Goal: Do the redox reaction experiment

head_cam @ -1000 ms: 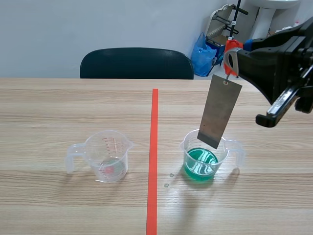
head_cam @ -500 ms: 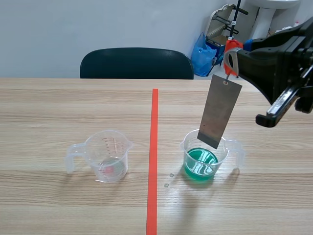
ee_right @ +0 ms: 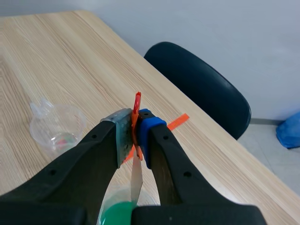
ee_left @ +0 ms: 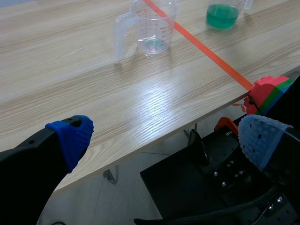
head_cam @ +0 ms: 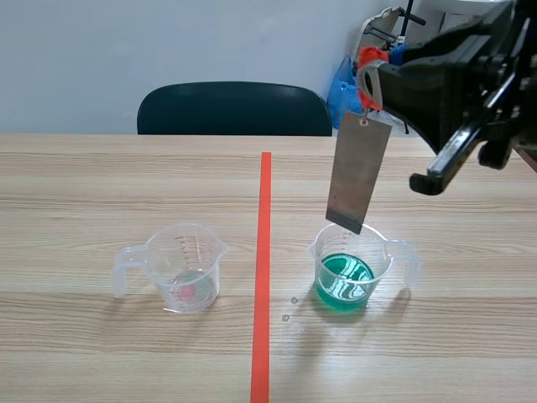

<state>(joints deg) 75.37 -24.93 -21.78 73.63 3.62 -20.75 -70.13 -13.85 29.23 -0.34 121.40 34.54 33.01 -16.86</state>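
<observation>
Two cups stand on the surface (head_cam: 101,185): the green cup (head_cam: 348,270) and, well apart from it across the tape line, a clear cup (head_cam: 185,269). The right hand (head_cam: 367,80) pinches an orange loop (head_cam: 367,57) above the green cup. From it the strip (head_cam: 357,172) hangs tilted, its lower edge just over the green cup's rim. The left hand (ee_left: 164,138) is spread, far from the green cup, off the surface's edge. Hanging freely, the strip could swing, knock the rim and spill liquid, or the thin loop could slip from the pads.
</observation>
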